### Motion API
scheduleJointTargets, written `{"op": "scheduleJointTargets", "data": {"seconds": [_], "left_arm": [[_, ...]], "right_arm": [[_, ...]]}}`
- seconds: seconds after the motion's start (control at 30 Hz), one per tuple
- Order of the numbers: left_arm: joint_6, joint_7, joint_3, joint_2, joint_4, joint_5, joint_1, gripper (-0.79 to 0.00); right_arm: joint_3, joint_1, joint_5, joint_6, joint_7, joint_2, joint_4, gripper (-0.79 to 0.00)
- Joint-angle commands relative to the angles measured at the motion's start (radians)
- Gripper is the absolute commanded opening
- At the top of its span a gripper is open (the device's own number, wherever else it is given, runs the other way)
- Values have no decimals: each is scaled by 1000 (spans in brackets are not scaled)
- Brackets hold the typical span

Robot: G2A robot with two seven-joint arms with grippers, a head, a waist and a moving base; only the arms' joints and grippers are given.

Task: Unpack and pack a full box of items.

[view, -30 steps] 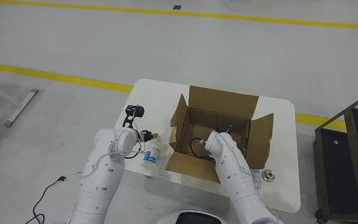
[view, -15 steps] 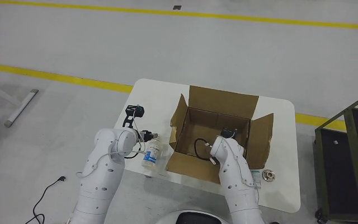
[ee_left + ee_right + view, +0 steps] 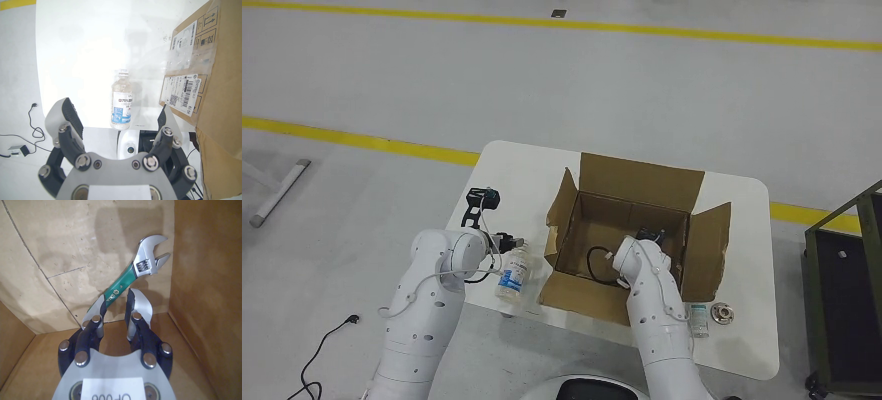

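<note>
An open cardboard box stands on the white table. My right gripper is down inside it, just over the box floor. Its fingers are open a narrow way and straddle the green handle of an adjustable wrench lying there. One pad covers the handle's end, and cardboard shows between the handle and the other pad. A clear bottle with a white and blue label lies on the table beside the box. My left gripper hovers beside it, wide open and empty.
The black camera mount on my left arm shows at the table's left edge. A small bottle and a round metal part rest right of the box. A green cart stands off the table's right side. The bottle lies close to the front edge.
My right arm shifted slightly toward the front of the box and then partly back. The left arm and the bottle have stayed put.
</note>
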Motion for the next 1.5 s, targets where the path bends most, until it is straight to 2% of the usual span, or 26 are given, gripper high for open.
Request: {"op": "scheduleJointTargets", "data": {"seconds": [0.0,0.93,1.03,1.1,1.2,1.23,1.27,1.47], "left_arm": [[0,0,0,0,0,0,0,0],[0,0,0,0,0,0,0,0],[0,0,0,0,0,0,0,0],[0,0,0,0,0,0,0,0],[0,0,0,0,0,0,0,0],[0,0,0,0,0,0,0,0],[0,0,0,0,0,0,0,0],[0,0,0,0,0,0,0,0]], "right_arm": [[9,10,-7,1,-1,-4,13,-517],[88,74,-67,18,-18,-31,114,-517],[96,79,-76,19,-19,-33,123,-603],[102,83,-85,21,-21,-34,130,-616],[108,90,-95,23,-23,-37,141,-674],[107,92,-102,24,-24,-38,143,-757],[103,95,-107,23,-23,-39,142,-785],[58,89,-134,13,-13,-41,121,-785]]}}
